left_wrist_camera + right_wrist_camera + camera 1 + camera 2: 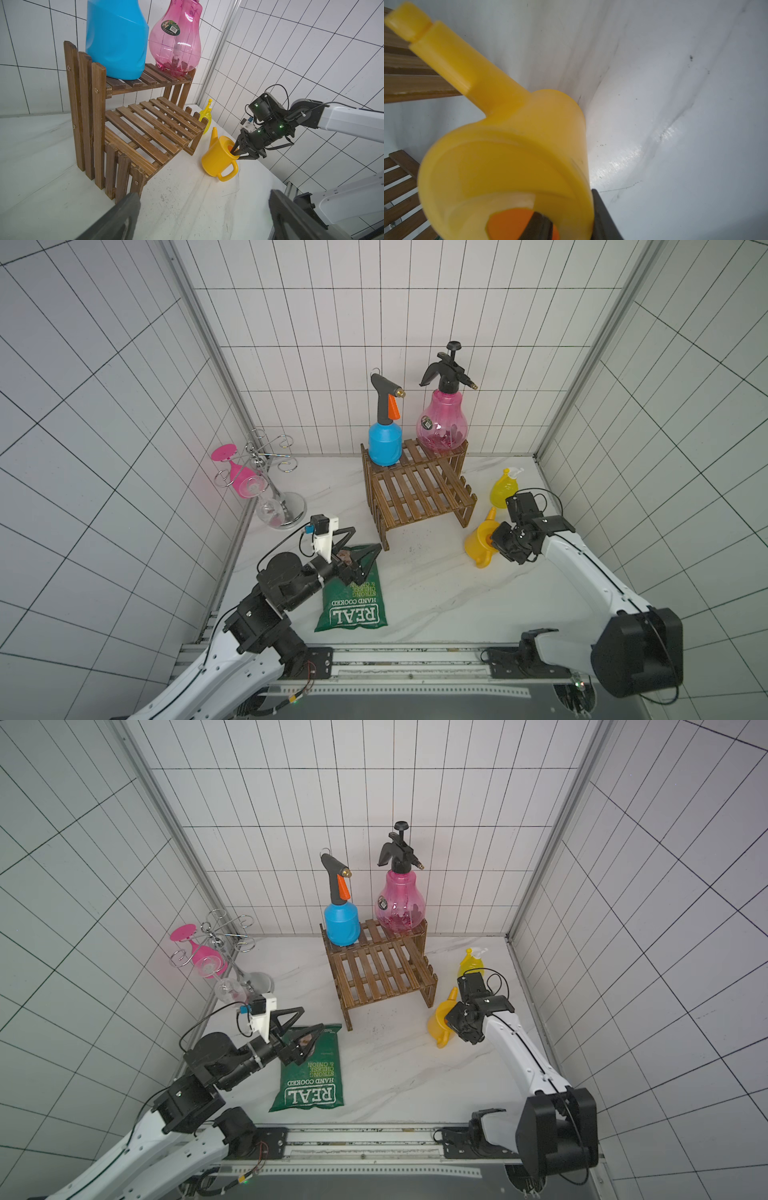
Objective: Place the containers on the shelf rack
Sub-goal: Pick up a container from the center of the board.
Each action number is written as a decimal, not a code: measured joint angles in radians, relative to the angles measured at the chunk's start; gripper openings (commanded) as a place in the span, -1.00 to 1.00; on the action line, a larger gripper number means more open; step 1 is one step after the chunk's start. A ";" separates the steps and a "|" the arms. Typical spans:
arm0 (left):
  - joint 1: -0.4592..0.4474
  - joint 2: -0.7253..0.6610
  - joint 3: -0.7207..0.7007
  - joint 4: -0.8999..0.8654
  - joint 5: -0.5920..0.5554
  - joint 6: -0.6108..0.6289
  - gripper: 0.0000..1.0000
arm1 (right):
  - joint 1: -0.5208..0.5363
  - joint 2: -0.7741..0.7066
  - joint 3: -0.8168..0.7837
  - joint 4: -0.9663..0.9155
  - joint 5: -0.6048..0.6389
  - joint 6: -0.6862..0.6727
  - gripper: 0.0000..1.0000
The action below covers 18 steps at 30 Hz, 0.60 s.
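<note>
Pinching the rim of the watering can [217,158] with one finger inside and one outside, the right tool [236,153] holds it for lifting off the surface [415,572] at four o'clock of the shelf rack [419,493], while the left tool [368,537] hangs wide open.

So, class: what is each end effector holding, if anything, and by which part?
Right end effector pinches the can by its rim. Left end effector holds nothing.

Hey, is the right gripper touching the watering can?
Touching. The right wrist view shows the right gripper with its fingers straddling the rim of the watering can, the outer one flush against its wall.
</note>
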 measured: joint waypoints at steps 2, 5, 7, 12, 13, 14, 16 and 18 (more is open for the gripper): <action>0.000 0.004 0.000 0.000 0.000 0.006 0.96 | -0.014 -0.062 -0.014 -0.034 0.002 -0.002 -0.51; 0.000 0.016 0.000 0.002 0.000 0.014 0.96 | -0.037 -0.144 -0.026 -0.080 0.002 -0.005 -0.52; 0.000 0.027 0.000 0.003 0.000 0.016 0.96 | -0.049 -0.189 -0.031 -0.114 -0.003 -0.005 -0.52; 0.000 0.052 0.000 0.011 0.001 0.026 0.96 | -0.065 -0.260 -0.034 -0.188 -0.023 -0.006 -0.53; 0.000 0.055 0.000 0.012 0.001 0.028 0.96 | -0.066 -0.267 -0.033 -0.201 -0.026 -0.011 -0.53; 0.000 0.058 0.000 0.014 0.001 0.030 0.96 | -0.067 -0.272 -0.029 -0.217 -0.029 -0.014 -0.53; 0.000 0.060 0.000 0.016 0.001 0.034 0.97 | -0.069 -0.280 -0.013 -0.252 -0.033 -0.025 -0.53; 0.000 0.060 0.000 0.015 0.001 0.040 0.96 | -0.070 -0.287 0.021 -0.288 -0.041 -0.037 -0.53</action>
